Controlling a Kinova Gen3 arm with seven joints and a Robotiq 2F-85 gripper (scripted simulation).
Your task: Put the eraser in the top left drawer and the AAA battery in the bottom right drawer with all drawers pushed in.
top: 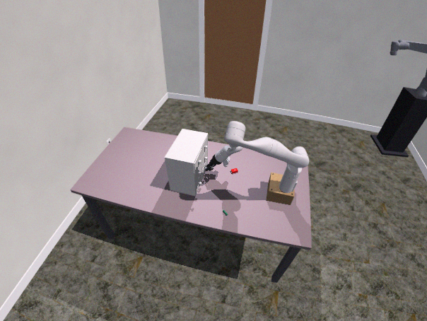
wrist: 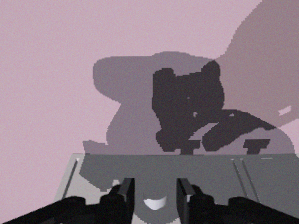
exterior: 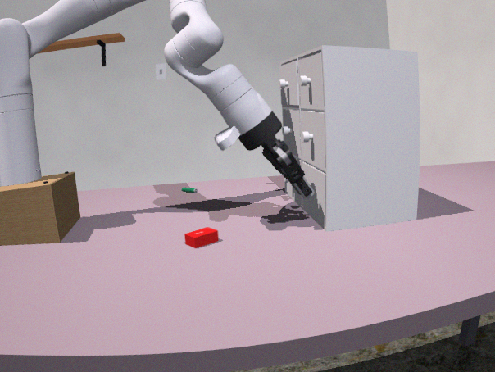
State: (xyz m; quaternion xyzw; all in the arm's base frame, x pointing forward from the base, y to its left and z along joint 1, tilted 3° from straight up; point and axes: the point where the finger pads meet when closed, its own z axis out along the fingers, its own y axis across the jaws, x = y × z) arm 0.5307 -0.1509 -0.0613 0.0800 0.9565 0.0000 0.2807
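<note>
The red eraser (top: 234, 170) (exterior: 202, 238) lies on the table in front of the chest. The green AAA battery (top: 225, 213) (exterior: 188, 190) lies on its side, farther from the exterior camera. The white chest (top: 182, 177) (exterior: 370, 135) stands upright. Its visible drawers look pushed in, including the top left drawer (exterior: 291, 74). My gripper (top: 208, 169) (exterior: 308, 192) (wrist: 155, 191) is partly open and points down at the bottom right drawer (exterior: 319, 184). In the wrist view a white knob (wrist: 155, 202) shows between the fingers with gaps on both sides. The gripper hides it in the exterior view.
The wooden base block (top: 280, 198) (exterior: 30, 217) carries the arm at the other end of the table (top: 131, 166) (exterior: 246, 303). Other knobs, such as the middle right knob (exterior: 306, 136) and the top right knob (exterior: 305, 80), stick out above the gripper.
</note>
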